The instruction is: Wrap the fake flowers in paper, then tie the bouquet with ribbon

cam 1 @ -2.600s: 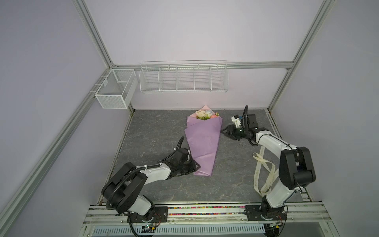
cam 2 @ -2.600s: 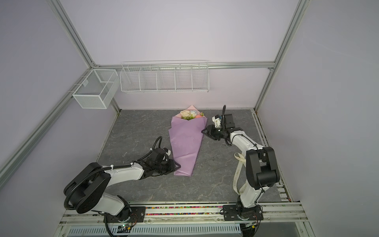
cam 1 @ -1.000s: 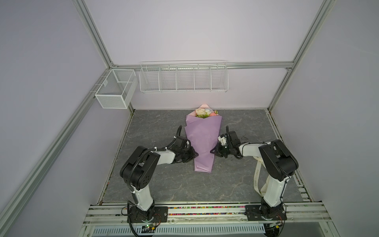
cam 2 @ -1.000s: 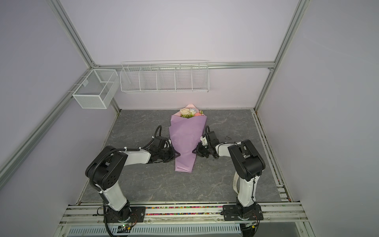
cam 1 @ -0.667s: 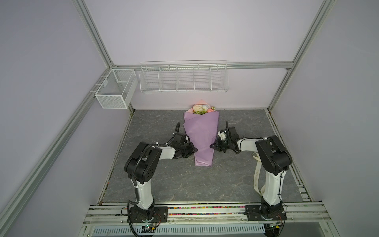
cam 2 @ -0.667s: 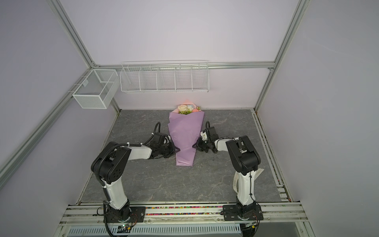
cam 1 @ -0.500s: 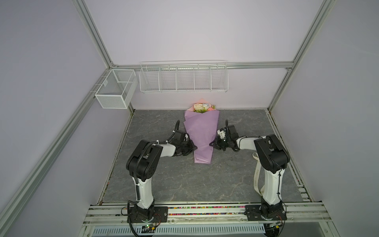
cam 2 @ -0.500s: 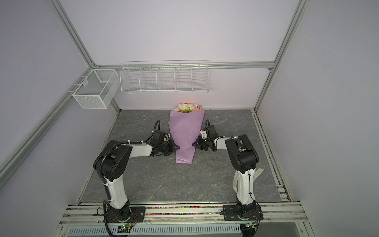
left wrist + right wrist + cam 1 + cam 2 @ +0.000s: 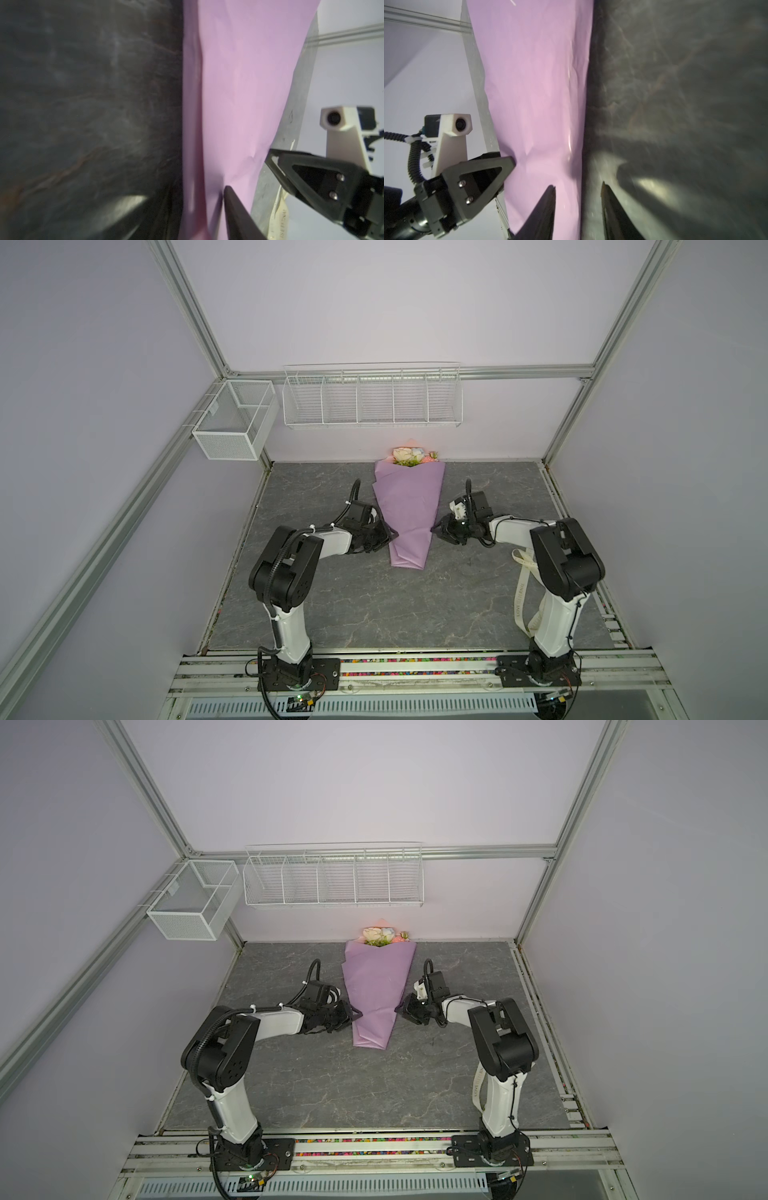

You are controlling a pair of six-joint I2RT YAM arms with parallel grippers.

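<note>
The bouquet of fake flowers lies wrapped in lilac paper at the back middle of the table, blooms toward the wall. My left pincer and right pincer flank the narrow lower cone, jaws partly parted, gripping nothing. It looks light, soft and crushable. I judge the narrow stem end the best hold, taken gently.

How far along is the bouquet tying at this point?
Done: the bouquet lies wrapped in lilac paper. In hand: left gripper and right gripper, both open, flank the wrap's narrow half. Remaining: the ribbon lies by the right arm, not yet around the bouquet.
</note>
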